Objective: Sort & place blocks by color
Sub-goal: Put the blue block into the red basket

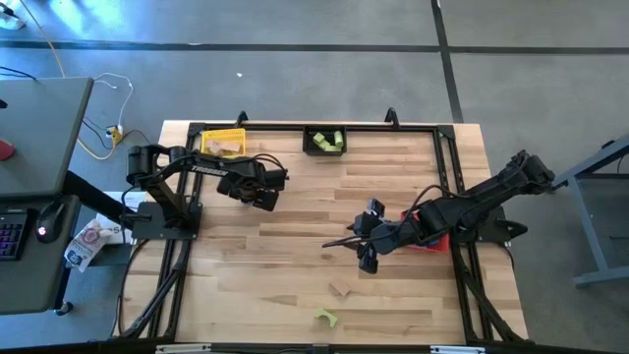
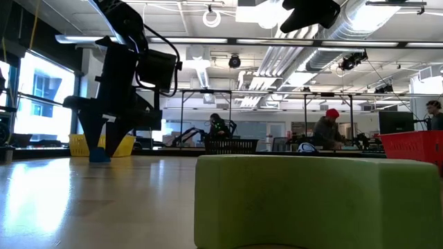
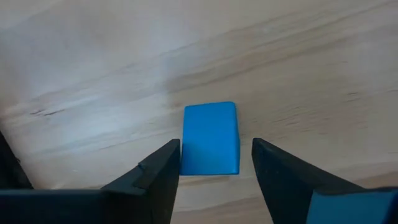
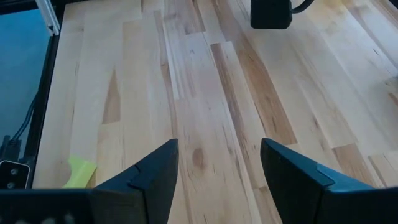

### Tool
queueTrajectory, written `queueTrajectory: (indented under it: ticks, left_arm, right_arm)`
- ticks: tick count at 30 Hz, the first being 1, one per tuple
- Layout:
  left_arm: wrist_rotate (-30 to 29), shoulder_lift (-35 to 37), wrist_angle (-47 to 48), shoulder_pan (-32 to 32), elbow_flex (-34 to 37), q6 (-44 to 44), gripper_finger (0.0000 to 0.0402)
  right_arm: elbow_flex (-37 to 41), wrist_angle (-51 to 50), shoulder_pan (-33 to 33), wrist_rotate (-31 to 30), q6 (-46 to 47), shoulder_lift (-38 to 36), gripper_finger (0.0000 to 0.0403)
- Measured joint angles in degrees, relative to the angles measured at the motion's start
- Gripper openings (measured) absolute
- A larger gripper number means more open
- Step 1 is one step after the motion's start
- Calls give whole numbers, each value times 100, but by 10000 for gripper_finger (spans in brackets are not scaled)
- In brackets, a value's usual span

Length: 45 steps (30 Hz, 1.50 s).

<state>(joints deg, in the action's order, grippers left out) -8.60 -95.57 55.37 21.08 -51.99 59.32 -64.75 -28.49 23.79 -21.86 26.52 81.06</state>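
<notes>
Smooth matt blue block (image 3: 211, 138), pale grained wood table (image 3: 280, 62), faintly glossy

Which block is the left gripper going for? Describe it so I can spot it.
On the wooden table, near the yellow bin, find the left gripper. The blue block lies flat between its open fingers, the only blue block showing; the loose green block lies by the opposite edge.

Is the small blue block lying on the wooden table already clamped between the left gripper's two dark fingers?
No. The small blue block lies on the wooden table between the left gripper's spread fingers, with a gap on one side only.
</notes>
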Motion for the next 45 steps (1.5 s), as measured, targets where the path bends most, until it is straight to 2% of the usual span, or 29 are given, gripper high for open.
queueTrajectory:
  ticks: [16, 22, 27, 32, 40, 45]
  left_arm:
    - [-129, 0, 2, 0, -4, -591, 42]
    - [-273, 0, 26, -20, -4, -617, 20]
    - [-364, 0, 28, 6, -4, -848, 30]
    - [-343, 0, 41, 111, -4, -856, 64]
    - [175, 0, 389, 391, -4, -807, 131]
    - [245, 93, 619, 492, -4, -1018, 149]
  right_arm:
    - [0, 0, 0, 26, 44, 0, 213]
    - [0, 0, 0, 25, 44, 0, 213]
    - [0, 0, 0, 23, 15, 0, 213]
    - [0, 0, 0, 23, 0, 0, 213]
    - [0, -215, 0, 19, 0, 0, 213]
    - [0, -326, 0, -129, 0, 2, 213]
